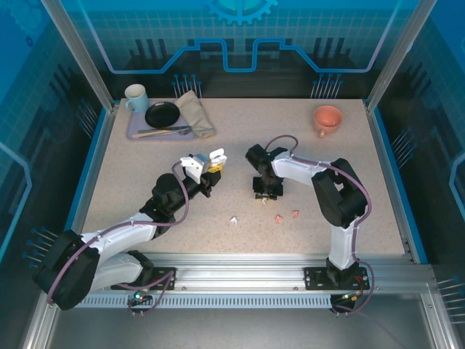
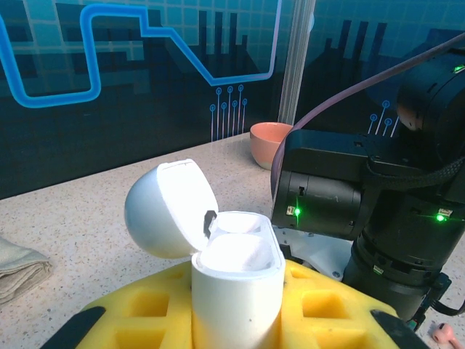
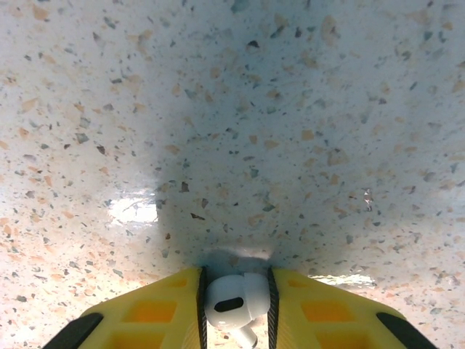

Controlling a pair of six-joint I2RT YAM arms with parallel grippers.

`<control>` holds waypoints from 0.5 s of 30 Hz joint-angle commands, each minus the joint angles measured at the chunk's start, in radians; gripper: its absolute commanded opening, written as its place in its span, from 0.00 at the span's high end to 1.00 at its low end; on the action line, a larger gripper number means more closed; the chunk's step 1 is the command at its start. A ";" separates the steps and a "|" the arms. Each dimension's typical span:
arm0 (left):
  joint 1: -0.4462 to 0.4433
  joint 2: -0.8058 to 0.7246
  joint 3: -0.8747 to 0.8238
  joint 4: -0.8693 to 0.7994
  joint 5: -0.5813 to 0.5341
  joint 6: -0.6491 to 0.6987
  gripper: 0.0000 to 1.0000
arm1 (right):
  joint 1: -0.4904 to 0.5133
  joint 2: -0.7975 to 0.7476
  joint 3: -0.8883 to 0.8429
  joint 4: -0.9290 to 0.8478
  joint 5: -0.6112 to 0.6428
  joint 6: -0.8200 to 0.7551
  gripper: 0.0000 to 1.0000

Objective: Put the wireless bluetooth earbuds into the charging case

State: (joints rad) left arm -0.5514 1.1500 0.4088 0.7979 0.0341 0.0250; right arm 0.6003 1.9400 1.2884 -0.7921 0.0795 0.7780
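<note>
My left gripper (image 1: 213, 166) is shut on a white charging case (image 2: 236, 291), held upright above the table with its round lid (image 2: 171, 211) flipped open to the left. The case (image 1: 216, 155) sits between yellow pads. My right gripper (image 1: 263, 193) points down at the table a little to the right. In the right wrist view its yellow fingers (image 3: 152, 316) press on both sides of a white earbud (image 3: 234, 302), stem down, just over the speckled surface. A white earbud (image 1: 234, 220) and two salmon-pink earbuds (image 1: 279, 217) (image 1: 295, 214) lie loose nearer the front edge.
A lilac tray (image 1: 133, 131) at the back left carries a mug (image 1: 134, 96), a black plate (image 1: 161, 114), cutlery and a folded cloth (image 1: 196, 113). A salmon cup (image 1: 327, 118) stands at the back right. The right arm (image 2: 378, 211) is close beside the case.
</note>
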 commanded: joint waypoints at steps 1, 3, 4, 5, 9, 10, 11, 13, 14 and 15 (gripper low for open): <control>0.008 0.004 0.023 0.034 0.024 -0.013 1.00 | -0.015 0.009 -0.042 0.005 0.017 -0.013 0.75; 0.009 0.005 0.025 0.032 0.024 -0.014 1.00 | -0.016 -0.001 -0.046 0.008 0.017 -0.014 0.75; 0.009 0.004 0.027 0.031 0.026 -0.014 1.00 | -0.016 -0.008 -0.050 0.012 0.017 -0.017 0.75; 0.008 0.005 0.027 0.026 0.026 -0.014 1.00 | -0.016 -0.016 -0.055 0.017 0.017 -0.018 0.75; 0.009 0.003 0.034 0.018 0.030 -0.014 1.00 | -0.014 -0.064 -0.088 0.046 0.021 -0.018 0.75; 0.009 0.001 0.034 0.017 0.030 -0.014 1.00 | -0.015 -0.076 -0.096 0.054 0.023 -0.017 0.75; 0.008 0.001 0.037 0.013 0.031 -0.013 1.00 | -0.015 -0.090 -0.104 0.061 0.023 -0.018 0.75; 0.008 -0.002 0.038 0.007 0.035 -0.011 1.00 | -0.014 -0.120 -0.119 0.073 0.030 -0.016 0.75; 0.009 -0.002 0.039 0.006 0.035 -0.011 1.00 | -0.014 -0.134 -0.125 0.078 0.031 -0.016 0.75; 0.008 -0.003 0.042 0.003 0.036 -0.012 1.00 | -0.016 -0.149 -0.128 0.080 0.034 -0.015 0.75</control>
State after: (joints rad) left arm -0.5507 1.1511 0.4141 0.7898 0.0456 0.0250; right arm 0.5987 1.8481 1.1782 -0.7177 0.0902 0.7666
